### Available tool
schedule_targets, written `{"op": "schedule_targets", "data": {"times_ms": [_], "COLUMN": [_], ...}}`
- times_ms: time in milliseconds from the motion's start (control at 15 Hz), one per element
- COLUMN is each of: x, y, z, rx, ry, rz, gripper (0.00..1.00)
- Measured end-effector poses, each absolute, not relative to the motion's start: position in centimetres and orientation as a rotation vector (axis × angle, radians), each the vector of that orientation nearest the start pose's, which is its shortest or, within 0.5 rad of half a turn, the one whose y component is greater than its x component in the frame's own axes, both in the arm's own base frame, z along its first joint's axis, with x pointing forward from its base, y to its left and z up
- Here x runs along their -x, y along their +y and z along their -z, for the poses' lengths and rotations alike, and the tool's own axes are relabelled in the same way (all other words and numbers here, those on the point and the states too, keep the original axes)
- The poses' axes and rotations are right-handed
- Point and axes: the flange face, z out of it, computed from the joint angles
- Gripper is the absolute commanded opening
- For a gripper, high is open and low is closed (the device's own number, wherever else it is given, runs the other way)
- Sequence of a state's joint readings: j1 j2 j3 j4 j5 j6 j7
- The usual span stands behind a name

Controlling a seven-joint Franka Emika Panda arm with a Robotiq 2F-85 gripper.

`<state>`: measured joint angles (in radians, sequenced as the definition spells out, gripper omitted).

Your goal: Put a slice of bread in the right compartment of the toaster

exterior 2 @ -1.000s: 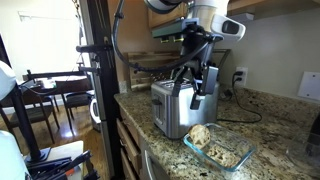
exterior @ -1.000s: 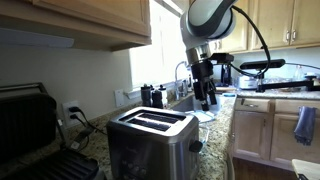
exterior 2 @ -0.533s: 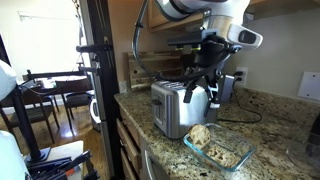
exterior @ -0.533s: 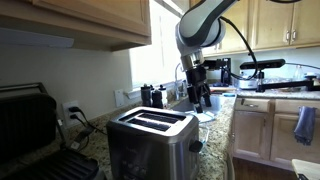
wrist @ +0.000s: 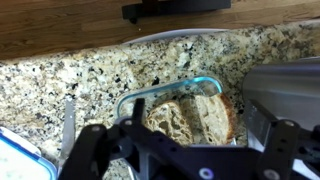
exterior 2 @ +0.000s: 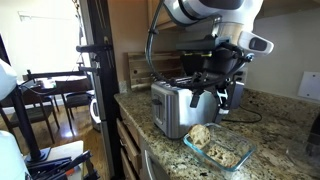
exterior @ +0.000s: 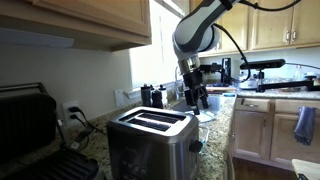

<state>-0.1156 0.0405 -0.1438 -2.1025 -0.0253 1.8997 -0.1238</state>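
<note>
- Claw (wrist: 190,132) first: in the wrist view your two fingers (wrist: 92,150) stand wide apart with nothing between them, hanging above the glass container (wrist: 130,100).
- Only the wrist view shows the bread (wrist: 190,118) from straight above: two brown, crusty pieces lying in that container (whether more lie under them, you cannot tell from here).
- In that same view the toaster (wrist: 285,85) is no more than a steel corner at the right edge, just beside the container.
- In an exterior view the whole toaster (exterior 2: 183,110) stands on the granite countertop (exterior 2: 285,125). The container sits in front of it near the counter's edge, and the claw (exterior 2: 222,92) hangs beside the toaster, above the container and clear of the bread.
- In an exterior view from the toaster's knob end you see what the others hide: both slots in the steel top of the toaster (exterior: 152,140). The claw (exterior: 198,97) is beyond it, and the container's rim shows there.
- The black contact grill (exterior: 30,130) appears only there, at the left, apart from the toaster.
</note>
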Motion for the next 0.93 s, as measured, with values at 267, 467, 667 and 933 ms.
{"op": "schedule_targets", "data": {"times_ms": [267,467,667,933], "x": [-50.46,-50.53,-50.54,-50.50], "y": [-13.30,-12.92,-12.75,-12.81], "z": [-38.19,-38.19,-38.19,-38.14], "rx": [3.093,3.092,3.095,3.105], "ry": [0.155,0.097,0.032,-0.038], "rz": [-0.385,-0.387,-0.390,-0.399], "gripper": [1.00,1.00,1.00,1.00]}}
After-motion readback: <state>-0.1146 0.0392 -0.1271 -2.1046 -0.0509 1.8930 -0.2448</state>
